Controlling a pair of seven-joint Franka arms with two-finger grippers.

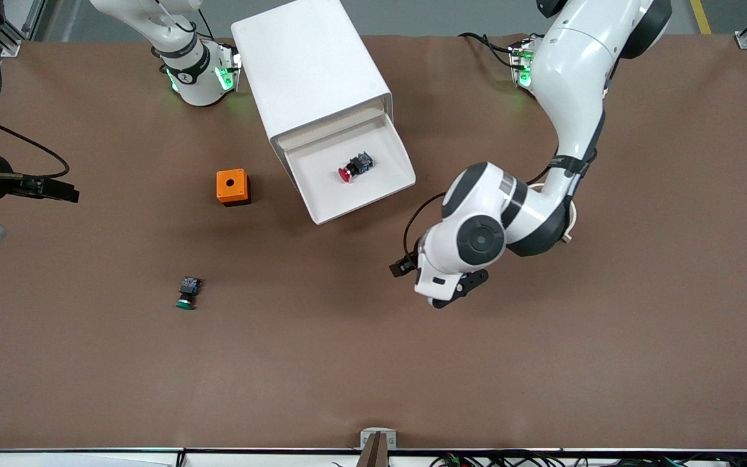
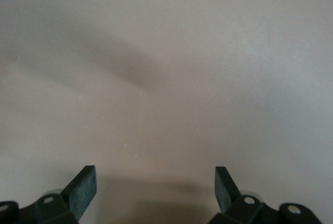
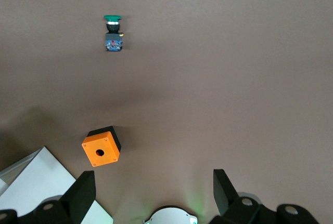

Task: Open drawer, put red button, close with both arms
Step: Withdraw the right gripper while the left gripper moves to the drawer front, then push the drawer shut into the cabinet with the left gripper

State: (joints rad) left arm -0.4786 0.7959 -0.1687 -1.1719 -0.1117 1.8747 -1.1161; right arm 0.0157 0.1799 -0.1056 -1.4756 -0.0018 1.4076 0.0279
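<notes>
The drawer [image 1: 354,170] stands pulled out of the white cabinet [image 1: 312,71], and the red button [image 1: 355,166] lies on its side inside the tray. The left gripper [image 2: 155,188] hangs over bare table [image 1: 542,363], fingers [image 2: 83,188] spread wide and empty, well apart from the drawer. The right gripper [image 3: 154,192] is high over the table, its fingers [image 3: 225,188] wide with nothing between them; the orange box [image 3: 100,146] lies below them, and the green button [image 3: 113,33] farther off.

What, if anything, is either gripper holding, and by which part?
Nothing. The left gripper and right gripper are open and empty; the red button lies in the open drawer.
</notes>
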